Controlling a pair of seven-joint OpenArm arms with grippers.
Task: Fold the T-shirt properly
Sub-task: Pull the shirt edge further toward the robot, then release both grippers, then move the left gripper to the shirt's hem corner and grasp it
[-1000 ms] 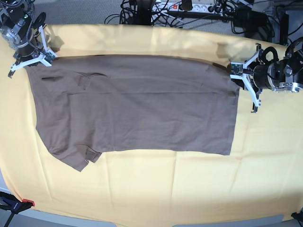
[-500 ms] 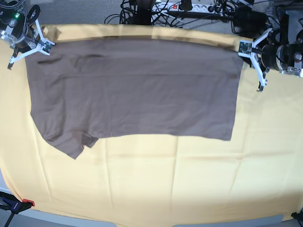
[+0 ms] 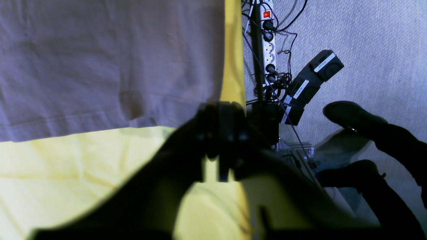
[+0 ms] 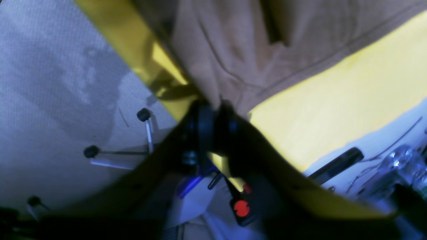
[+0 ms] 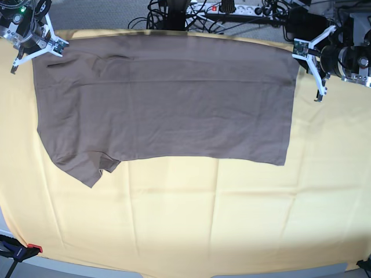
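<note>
Both far corners of the T-shirt [image 5: 168,98] had slid further back over the yellow cloth [image 5: 185,220] than a second before. Left gripper [image 5: 306,55] and right gripper [image 5: 36,47] were closed, each holding one of those corners.

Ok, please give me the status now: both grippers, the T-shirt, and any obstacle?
Left gripper and right gripper at the T-shirt far corners, jaws closed on it. Shirt flat on the yellow cloth, folded lengthwise. Nothing on it.

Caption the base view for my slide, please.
Taupe T-shirt spread flat on a yellow cloth, both grippers at its far corners.
</note>
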